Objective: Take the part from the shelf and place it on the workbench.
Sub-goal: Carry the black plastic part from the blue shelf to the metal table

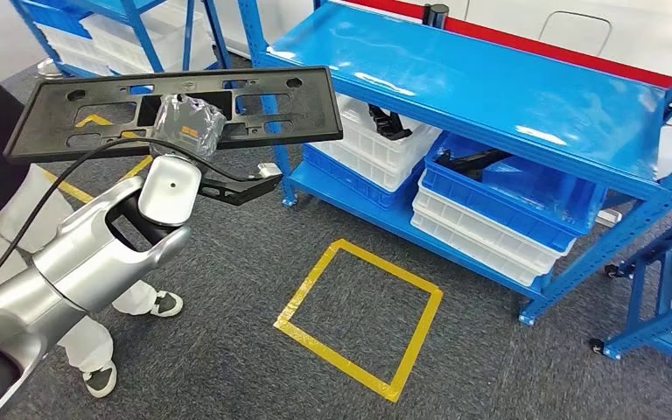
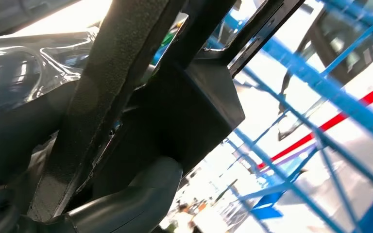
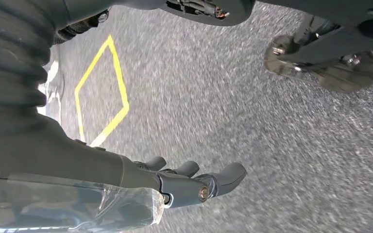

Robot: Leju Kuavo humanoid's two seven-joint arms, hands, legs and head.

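My left hand (image 1: 189,124), wrapped in clear plastic, holds the part (image 1: 79,118) up in front of me. The part is a long flat black plastic frame with cut-outs. It lies nearly level, above the floor and left of the blue shelf (image 1: 490,87). In the left wrist view the part's black bars (image 2: 111,97) cross close in front of the camera, with my grey thumb (image 2: 141,204) under them. My right hand (image 3: 194,182) hangs over the grey floor, its fingers straight and nothing in it.
A person in white trousers (image 1: 0,227) stands close on my left. On the shelf's lower level sit white bins (image 1: 376,144) and a blue bin (image 1: 507,188) with black parts inside. A yellow tape square (image 1: 359,306) marks the grey carpet ahead.
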